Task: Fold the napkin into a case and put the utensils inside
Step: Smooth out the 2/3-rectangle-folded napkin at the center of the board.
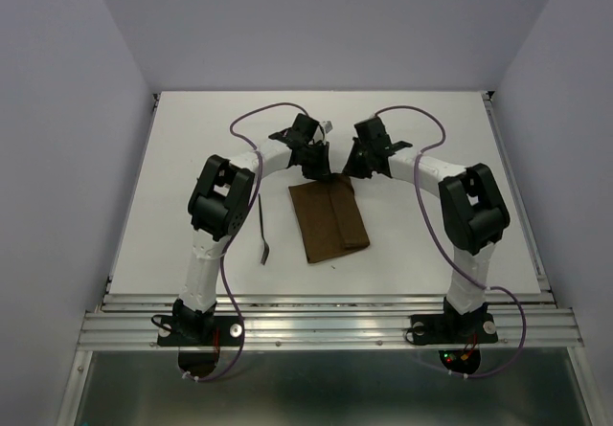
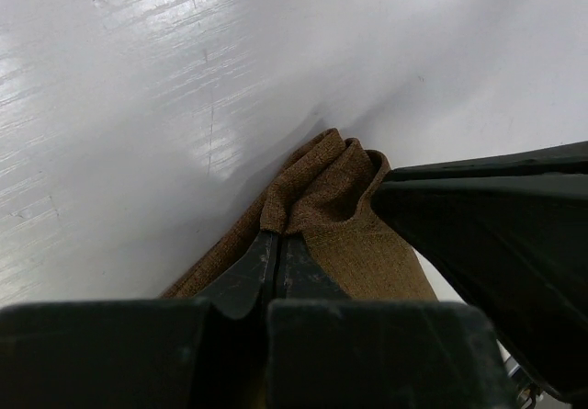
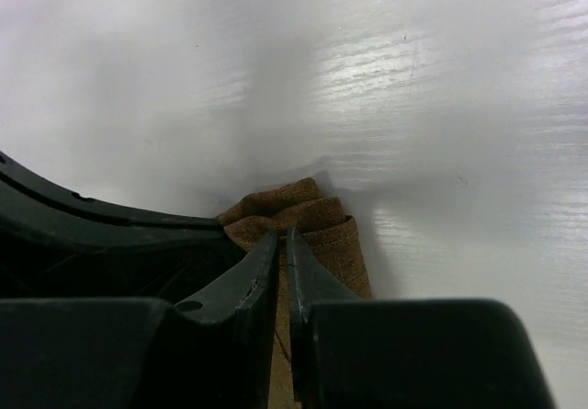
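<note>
Pale lilac walls [image 1: 57, 110] are seen on three sides of a white table [image 1: 431, 254], whose surface is streaked with glare in both wrist views. The napkin [image 1: 329, 223], folded into a brown oblong, is laid near the middle of the table. Its far edge is covered from above by the two tools meeting there. The left tool [image 1: 314, 169] is closed tight, and a bunched corner of the cloth is pinched at its tips. The right tool [image 1: 353, 168] is drawn to a thin slit, with the napkin's edge held in it. One utensil [image 1: 262, 239] is made out left of the napkin, apart from it, its far end just short of the left arm [image 1: 225, 201].
</note>
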Motion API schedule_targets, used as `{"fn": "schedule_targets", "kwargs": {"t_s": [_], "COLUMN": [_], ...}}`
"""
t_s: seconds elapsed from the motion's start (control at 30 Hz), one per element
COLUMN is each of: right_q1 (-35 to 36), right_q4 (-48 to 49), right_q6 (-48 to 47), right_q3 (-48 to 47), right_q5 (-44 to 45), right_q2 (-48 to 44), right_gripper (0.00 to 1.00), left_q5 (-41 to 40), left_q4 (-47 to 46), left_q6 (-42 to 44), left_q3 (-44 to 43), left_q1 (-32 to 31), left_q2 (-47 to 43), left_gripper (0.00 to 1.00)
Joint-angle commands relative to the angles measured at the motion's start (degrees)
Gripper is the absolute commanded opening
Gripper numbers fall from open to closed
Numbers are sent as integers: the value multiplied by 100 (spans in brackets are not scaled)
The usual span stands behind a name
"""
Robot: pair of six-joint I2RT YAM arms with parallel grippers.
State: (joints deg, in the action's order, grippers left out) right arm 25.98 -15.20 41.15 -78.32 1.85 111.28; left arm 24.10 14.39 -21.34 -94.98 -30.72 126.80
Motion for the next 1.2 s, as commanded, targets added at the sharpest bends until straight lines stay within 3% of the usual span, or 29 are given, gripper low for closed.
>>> {"fn": "schedule_targets", "kwargs": {"t_s": [0.0,0.7,0.83,0.97,1.07,1.17], "right_q1": [13,180,180,180,180,180], "right_q4": [17,114,114,114,123,123], "right_q6": [25,104,113,139,157,148], "right_q3": [-324,-500,-447,-412,-412,-429], "right_q5": [-132,-580,-501,-457,-466,-457], "right_q2": [113,754,790,860,869,869], "right_gripper": [13,12,12,12,12,12], "left_q5": [157,69,-45,-37,-28,-19], "left_q4": [-77,46,125,134,125,55], "left_q6": [122,183,192,192,174,131], "left_q3": [-21,-73,-73,-3,67,155], "left_q1": [5,13,31,57,75,84], "left_q2": [-33,-68,-138,-270,-358,-419], "left_gripper": [0,2,17,48,64,64]}}
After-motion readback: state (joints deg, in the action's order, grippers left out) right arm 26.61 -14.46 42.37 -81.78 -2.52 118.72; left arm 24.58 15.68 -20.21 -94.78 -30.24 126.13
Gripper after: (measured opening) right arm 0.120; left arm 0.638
